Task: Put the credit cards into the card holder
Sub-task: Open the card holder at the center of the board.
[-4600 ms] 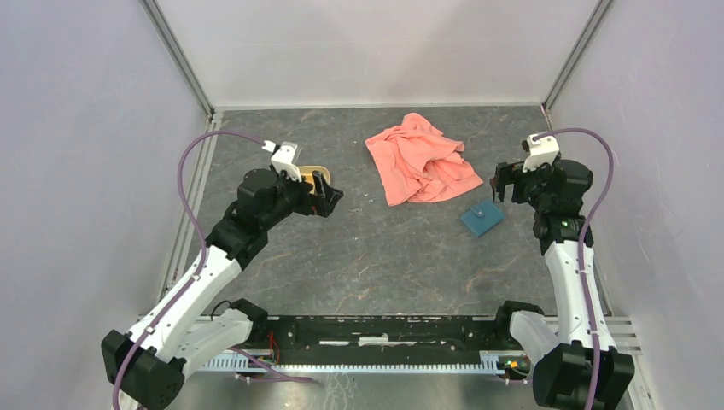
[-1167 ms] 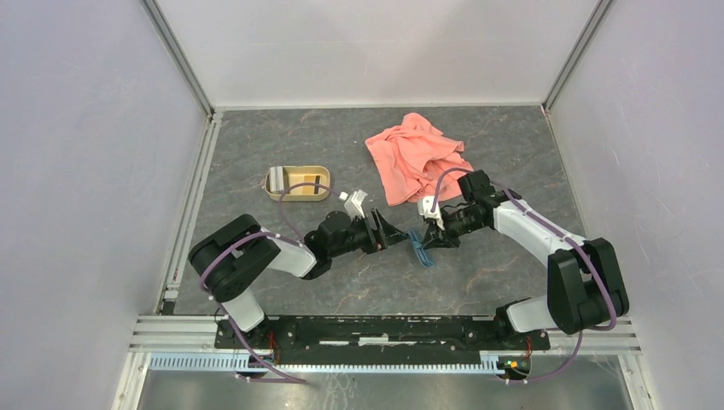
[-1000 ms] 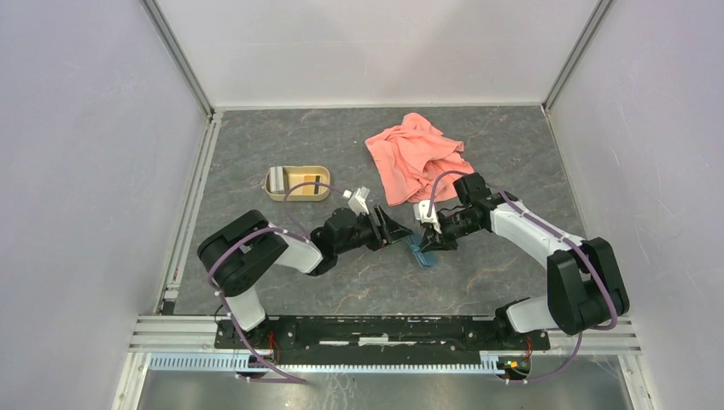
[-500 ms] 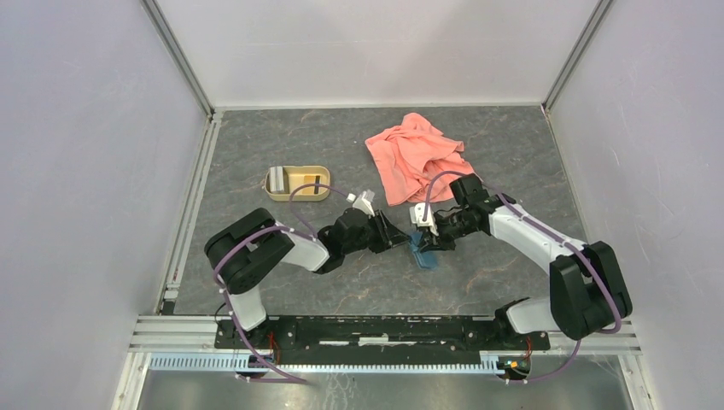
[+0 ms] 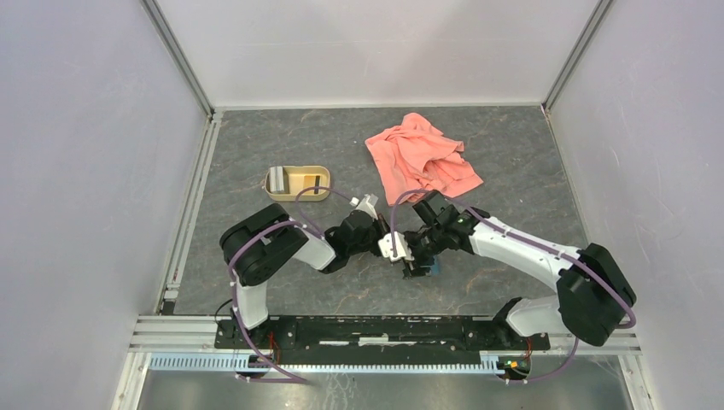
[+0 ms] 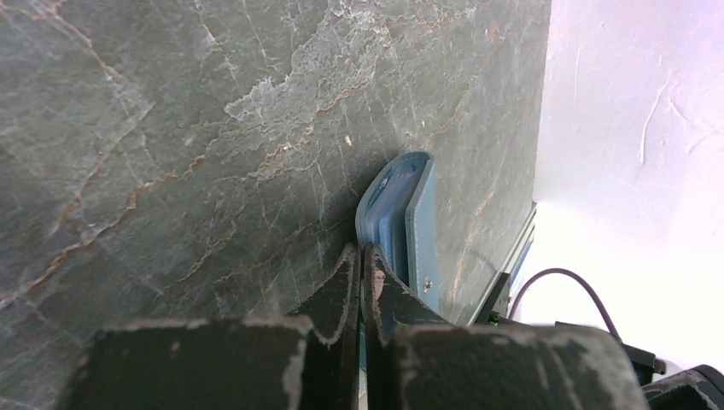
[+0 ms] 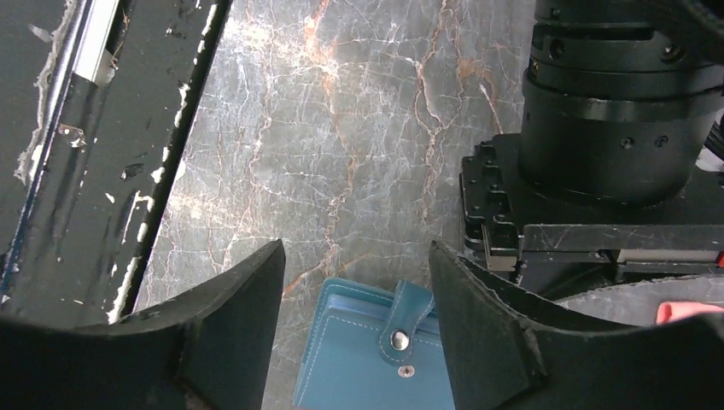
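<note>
The card holder (image 7: 341,359) sits near the middle of the table (image 5: 282,256), closed, its snap strap facing the right wrist camera. It looks light and supple, probably a soft cover that will flex at the fold. A pinch on one leaf would likely let the other sag open, which helps with loading. A grip near the spine would keep it steadier.

The left gripper (image 6: 359,269) comes in from 9 o'clock with its jaws pressed together. It seems to nip the holder's near leaf, though the edge-on view leaves that slightly uncertain. The right gripper (image 7: 354,256) hangs over the holder with its fingers spread wide on either side, touching nothing.

The credit cards (image 5: 306,178) stand in a tan tray (image 5: 294,196) at 10 o'clock, well apart from the holder. They are thin, stiff and probably slick, so they are best taken by an exposed edge. A pink cloth (image 5: 423,162) lies crumpled at 12 o'clock.
</note>
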`<action>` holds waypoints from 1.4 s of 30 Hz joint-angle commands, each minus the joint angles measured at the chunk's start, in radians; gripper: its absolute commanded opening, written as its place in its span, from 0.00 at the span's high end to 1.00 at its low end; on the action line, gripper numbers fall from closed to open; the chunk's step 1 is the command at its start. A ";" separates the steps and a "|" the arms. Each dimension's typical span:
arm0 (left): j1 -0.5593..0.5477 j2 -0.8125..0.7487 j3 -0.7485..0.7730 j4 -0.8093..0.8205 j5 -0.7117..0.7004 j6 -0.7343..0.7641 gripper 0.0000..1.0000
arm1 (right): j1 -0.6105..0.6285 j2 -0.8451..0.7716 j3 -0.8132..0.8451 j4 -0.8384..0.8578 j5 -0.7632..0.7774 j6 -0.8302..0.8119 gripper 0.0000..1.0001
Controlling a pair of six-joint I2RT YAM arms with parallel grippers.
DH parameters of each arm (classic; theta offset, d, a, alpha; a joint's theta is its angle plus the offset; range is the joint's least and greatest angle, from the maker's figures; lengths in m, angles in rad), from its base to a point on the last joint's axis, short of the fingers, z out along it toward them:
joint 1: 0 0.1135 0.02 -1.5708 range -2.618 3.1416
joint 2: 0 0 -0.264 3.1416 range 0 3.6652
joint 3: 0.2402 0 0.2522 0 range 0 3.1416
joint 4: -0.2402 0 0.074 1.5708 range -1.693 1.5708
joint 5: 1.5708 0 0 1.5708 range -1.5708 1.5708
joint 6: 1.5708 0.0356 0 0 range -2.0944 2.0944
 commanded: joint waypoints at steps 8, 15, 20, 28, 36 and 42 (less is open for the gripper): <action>-0.003 0.045 -0.068 0.308 0.009 -0.060 0.98 | -0.229 -0.140 -0.025 0.031 -0.109 0.118 0.26; -0.008 0.006 -0.121 0.301 -0.075 -0.214 0.98 | -0.229 -0.220 -0.216 0.143 0.033 0.145 0.09; -0.016 -0.055 -0.135 0.212 -0.173 -0.245 0.98 | -0.218 -0.201 -0.247 0.231 0.048 0.231 0.02; -0.033 -0.039 -0.126 0.255 -0.174 -0.283 0.98 | -0.122 -0.170 -0.274 0.362 0.169 0.318 0.02; -0.034 -0.053 -0.156 0.263 -0.187 -0.266 0.98 | -0.148 -0.216 -0.277 0.395 0.277 0.338 0.06; -0.035 -0.041 -0.189 0.296 -0.187 -0.253 0.98 | -0.263 -0.276 -0.282 0.379 0.247 0.336 0.23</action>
